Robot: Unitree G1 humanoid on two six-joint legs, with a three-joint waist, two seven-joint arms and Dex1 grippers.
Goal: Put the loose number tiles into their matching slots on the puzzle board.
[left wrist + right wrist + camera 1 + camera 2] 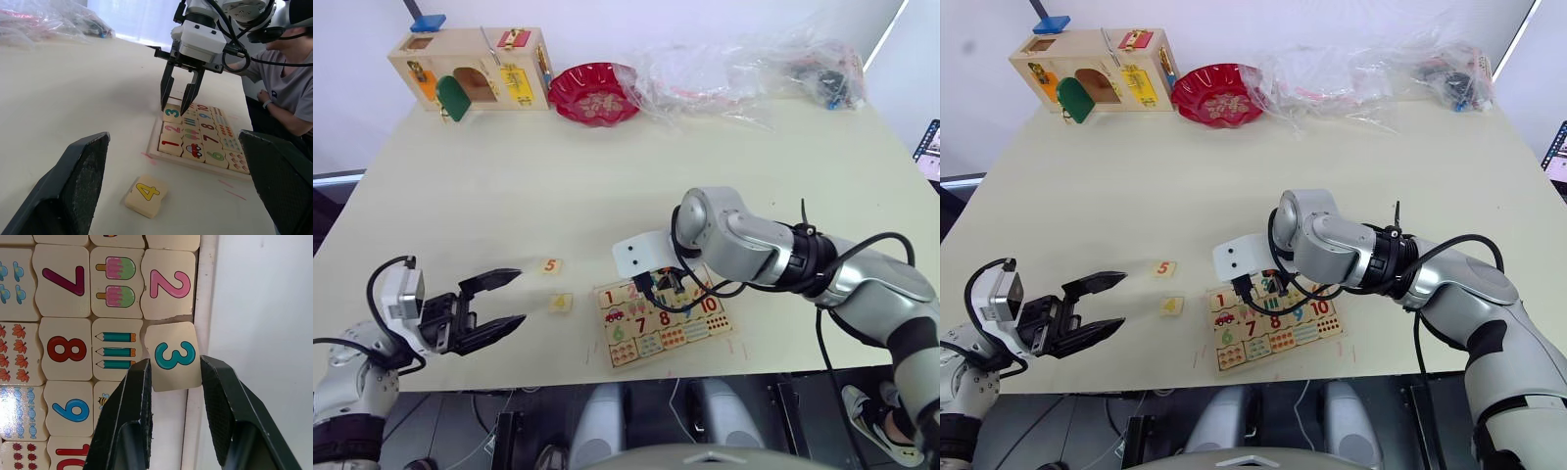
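pale table [509, 186] holds puzzle board [705, 345]; right gripper [173, 377] straddles tile 3 [174, 356], left gripper [504, 300] apart

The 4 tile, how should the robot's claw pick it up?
The 4 tile lies flat and alone on the table, apart from the puzzle board. Probably best to come straight down from above and pinch two opposite side edges. The open left claw is nearest, and nothing crowds those edges.

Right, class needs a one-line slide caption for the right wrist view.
Right claw straddling the 3 tile at the puzzle board edge, below the 2 tile.
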